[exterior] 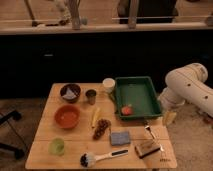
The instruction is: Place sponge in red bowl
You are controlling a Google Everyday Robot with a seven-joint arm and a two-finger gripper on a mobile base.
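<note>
Closest to the near edge of the tabletop (pixel 45 159) lies a brush (pixel 100 158), its dark head pointing to the near left corner and its pale handle to the right. Right of it, by the near right corner, sits a tan block (pixel 146 148) with a dark edge. A green cup (pixel 57 146) stands near the near left corner.

Just behind the brush handle, the sponge (pixel 120 137) lies flat on the bare wood, about midway along the near edge and a little in from it. It touches nothing. A dark cluster (pixel 101 128) lies just to its left, with a yellow piece (pixel 95 116) beyond that.

The red bowl (pixel 67 116) stands toward the left edge, about midway front to back, well apart from the sponge, with the cluster and the yellow piece between them.

The tool (pixel 169 119) hangs off the right edge of the tabletop, beside the near right corner of the tray (pixel 137 80). It is released, with its jaws spread wide, and it holds and touches nothing. It is well apart from the sponge. The white arm (pixel 187 85) rises from it to the right.

The green tray fills the far right part of the tabletop, with a red item (pixel 127 110) in its near left corner. Along the far edge, from left to right, stand a brown bowl (pixel 70 92), a metal cup (pixel 91 96) and a white cup (pixel 108 85).
</note>
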